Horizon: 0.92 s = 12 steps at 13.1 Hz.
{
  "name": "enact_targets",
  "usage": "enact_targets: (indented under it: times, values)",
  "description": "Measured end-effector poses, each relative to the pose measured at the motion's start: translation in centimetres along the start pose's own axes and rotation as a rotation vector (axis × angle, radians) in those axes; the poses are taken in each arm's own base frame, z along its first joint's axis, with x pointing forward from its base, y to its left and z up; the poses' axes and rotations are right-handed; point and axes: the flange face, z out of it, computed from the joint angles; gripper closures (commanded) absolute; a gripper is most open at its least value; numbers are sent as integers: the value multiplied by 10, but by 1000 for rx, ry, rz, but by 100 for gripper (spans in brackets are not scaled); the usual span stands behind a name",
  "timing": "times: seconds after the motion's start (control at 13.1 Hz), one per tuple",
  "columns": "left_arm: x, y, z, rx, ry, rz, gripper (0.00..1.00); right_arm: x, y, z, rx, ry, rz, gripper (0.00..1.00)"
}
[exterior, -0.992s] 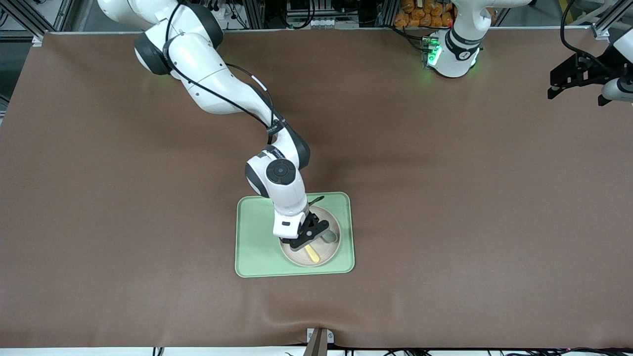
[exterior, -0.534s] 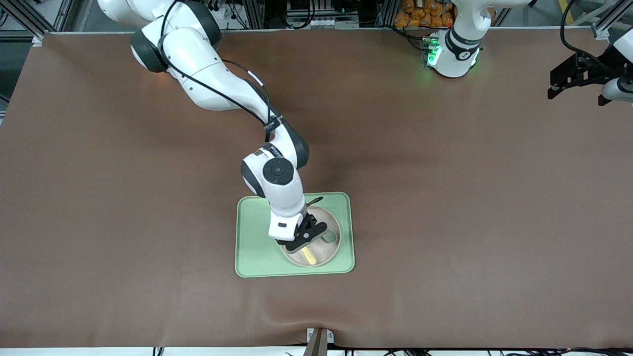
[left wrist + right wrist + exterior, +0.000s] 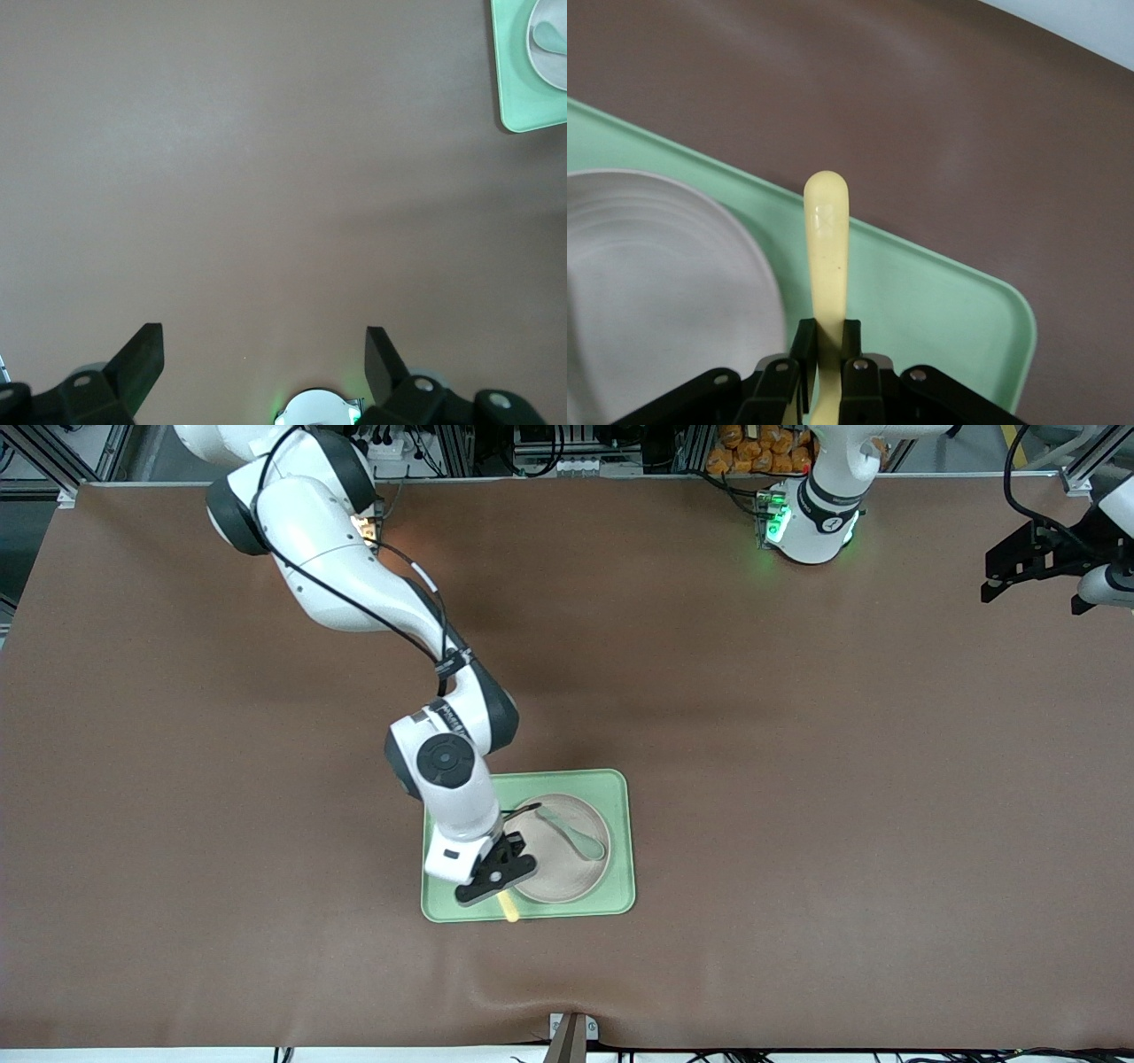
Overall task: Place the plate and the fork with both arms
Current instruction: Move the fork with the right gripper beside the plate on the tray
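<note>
Since a second ago the right hand [image 3: 496, 877] has carried the fork [image 3: 508, 909] off the plate [image 3: 560, 849] to the tray's [image 3: 620, 841] edge nearest the table's front edge, pinching it by what is probably its tined end, handle out. The plate lies on the tray mid-table, a spoon [image 3: 576, 840] in it. The left hand [image 3: 1032, 567] waits spread at the table's corner.

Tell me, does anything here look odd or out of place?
Nothing looks spilled or broken. The right tool holds the fork over the tray's edge. A spoon lies in the plate. The left tool waits open.
</note>
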Motion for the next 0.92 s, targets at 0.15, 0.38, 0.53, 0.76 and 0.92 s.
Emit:
enact_targets:
  times: [0.15,0.38,0.53,0.76,0.92]
  values:
    - [0,0,0,0,0,0,0,-5,27,12,29,-10,58,100]
    - [0,0,0,0,0,0,0,-17,55,21,67,-43,131,100]
    - [0,0,0,0,0,1,0,-26,58,21,90,-69,223,100]
    - [0,1,0,0,0,1,0,-33,41,19,110,-95,288,100]
    - [0,1,0,0,0,2,0,-40,37,21,112,-100,292,100]
